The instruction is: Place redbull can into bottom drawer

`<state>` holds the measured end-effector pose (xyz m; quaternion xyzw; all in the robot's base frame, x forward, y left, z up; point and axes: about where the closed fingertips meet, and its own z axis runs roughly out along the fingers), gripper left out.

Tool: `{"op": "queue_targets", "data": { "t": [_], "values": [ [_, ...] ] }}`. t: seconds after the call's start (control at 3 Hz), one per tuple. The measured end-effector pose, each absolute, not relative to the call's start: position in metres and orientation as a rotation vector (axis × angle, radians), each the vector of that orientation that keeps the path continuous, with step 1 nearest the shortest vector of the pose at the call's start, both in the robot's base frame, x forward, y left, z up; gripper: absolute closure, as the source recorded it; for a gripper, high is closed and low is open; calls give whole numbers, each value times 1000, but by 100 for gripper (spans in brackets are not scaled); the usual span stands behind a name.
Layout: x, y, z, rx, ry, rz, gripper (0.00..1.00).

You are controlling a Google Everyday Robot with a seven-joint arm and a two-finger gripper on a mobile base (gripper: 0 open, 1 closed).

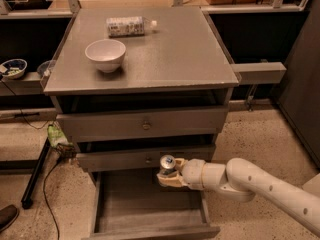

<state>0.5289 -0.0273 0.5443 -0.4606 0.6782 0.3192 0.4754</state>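
Observation:
The redbull can (167, 163) stands upright in my gripper (168, 177), its shiny silver top facing up. The gripper is shut on the can and holds it over the back part of the open bottom drawer (145, 211), just below the front of the middle drawer. The drawer is pulled out, with a flat grey floor and low side walls. My white arm (250, 181) reaches in from the lower right.
On top of the grey cabinet (150, 54) stand a white bowl (105, 54) and a clear plastic bottle (127, 26) lying on its side. Two upper drawers with small knobs (146, 125) are shut. A black stand leg (35, 176) and cables lie on the floor at left.

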Motion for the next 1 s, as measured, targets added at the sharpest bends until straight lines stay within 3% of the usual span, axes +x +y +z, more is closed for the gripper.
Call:
{"op": "queue_targets", "data": {
  "t": [0.33, 1.0],
  "values": [
    [559, -15, 519, -1118, 1656, 733, 100],
    [546, -5, 478, -1134, 1725, 719, 100]
  ]
}}
